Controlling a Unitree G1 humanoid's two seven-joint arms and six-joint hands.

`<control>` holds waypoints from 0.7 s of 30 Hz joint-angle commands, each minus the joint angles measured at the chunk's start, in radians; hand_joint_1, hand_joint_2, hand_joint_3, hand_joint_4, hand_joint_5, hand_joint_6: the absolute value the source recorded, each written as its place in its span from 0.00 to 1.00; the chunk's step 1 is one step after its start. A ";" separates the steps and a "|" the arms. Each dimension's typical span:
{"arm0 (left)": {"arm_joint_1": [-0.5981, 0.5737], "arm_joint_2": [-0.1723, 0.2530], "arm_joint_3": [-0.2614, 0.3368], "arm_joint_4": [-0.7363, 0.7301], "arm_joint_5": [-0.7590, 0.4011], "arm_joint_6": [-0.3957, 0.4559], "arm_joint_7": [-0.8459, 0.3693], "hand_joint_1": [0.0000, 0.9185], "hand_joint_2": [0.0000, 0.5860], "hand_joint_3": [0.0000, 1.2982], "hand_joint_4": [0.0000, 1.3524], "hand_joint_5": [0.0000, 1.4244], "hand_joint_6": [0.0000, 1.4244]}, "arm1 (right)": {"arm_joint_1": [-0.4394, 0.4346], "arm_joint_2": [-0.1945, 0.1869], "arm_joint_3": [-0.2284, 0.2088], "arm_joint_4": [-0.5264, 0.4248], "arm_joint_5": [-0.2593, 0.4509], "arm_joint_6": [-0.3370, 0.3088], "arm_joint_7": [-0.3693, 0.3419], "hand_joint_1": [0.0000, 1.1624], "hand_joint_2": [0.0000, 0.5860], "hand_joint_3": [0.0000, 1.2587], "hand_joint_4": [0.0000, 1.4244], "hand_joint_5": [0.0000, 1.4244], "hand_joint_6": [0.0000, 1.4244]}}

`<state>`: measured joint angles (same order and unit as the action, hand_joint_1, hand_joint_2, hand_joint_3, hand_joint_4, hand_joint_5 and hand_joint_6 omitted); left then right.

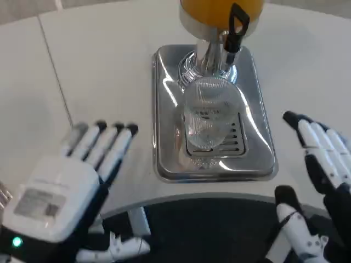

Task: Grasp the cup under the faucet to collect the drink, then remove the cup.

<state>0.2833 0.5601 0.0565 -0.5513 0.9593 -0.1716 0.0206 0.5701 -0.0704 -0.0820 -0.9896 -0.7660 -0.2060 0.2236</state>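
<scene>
A clear ribbed cup (208, 114) stands upright on the slotted drain of the silver drip tray (164, 109), right below the black faucet lever (237, 26) of the orange drink dispenser (219, 10). The cup looks empty. My left hand (74, 183) hovers above the table left of the tray, fingers stretched forward and holding nothing. My right hand (318, 181) hovers right of the tray with fingers spread and thumb low near the table edge, a short gap away from the cup.
The white table (98, 66) curves round in front; its front edge runs just below the tray, with dark floor (208, 230) beneath. A seam in the tabletop runs along the left.
</scene>
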 commanded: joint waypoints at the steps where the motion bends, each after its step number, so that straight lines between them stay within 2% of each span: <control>1: 0.061 -0.033 -0.016 -0.054 0.058 0.020 -0.039 0.03 0.11 0.00 0.00 0.00 0.00 | -0.040 0.007 0.004 -0.048 0.048 0.084 0.049 0.08 1.00 0.00 0.00 0.00 0.00; 3: 0.084 -0.046 -0.019 -0.064 0.076 0.018 -0.032 0.00 0.11 0.00 0.00 0.00 0.00 | -0.071 0.015 0.010 -0.055 0.076 0.136 0.071 0.08 1.00 0.00 0.00 0.00 0.00; 8: 0.131 -0.092 -0.019 -0.074 0.130 0.027 0.006 0.00 0.11 0.00 0.00 0.00 0.00 | -0.164 0.054 0.025 -0.058 0.146 0.254 0.093 0.09 1.00 0.00 0.00 0.00 0.00; 12: 0.139 -0.125 -0.029 -0.049 0.155 0.027 0.049 0.00 0.11 0.00 0.00 0.00 0.00 | -0.248 0.074 0.044 -0.053 0.189 0.361 0.099 0.06 0.95 0.00 0.00 0.00 0.00; 15: 0.133 -0.139 -0.034 -0.037 0.151 0.027 0.065 0.00 0.12 0.00 0.00 0.00 0.00 | -0.360 0.083 0.044 -0.025 0.230 0.439 0.088 0.02 0.91 0.00 0.00 0.00 0.00; 21: 0.118 -0.163 -0.050 -0.031 0.141 0.028 0.073 0.00 0.12 0.00 0.00 0.00 0.00 | -0.552 0.083 0.048 0.020 0.269 0.568 0.066 0.00 0.92 0.00 0.00 0.00 0.00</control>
<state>0.4030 0.4095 0.0192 -0.5929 1.1062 -0.1427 0.0795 0.0770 0.0105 -0.0331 -0.9905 -0.5121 0.3179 0.3125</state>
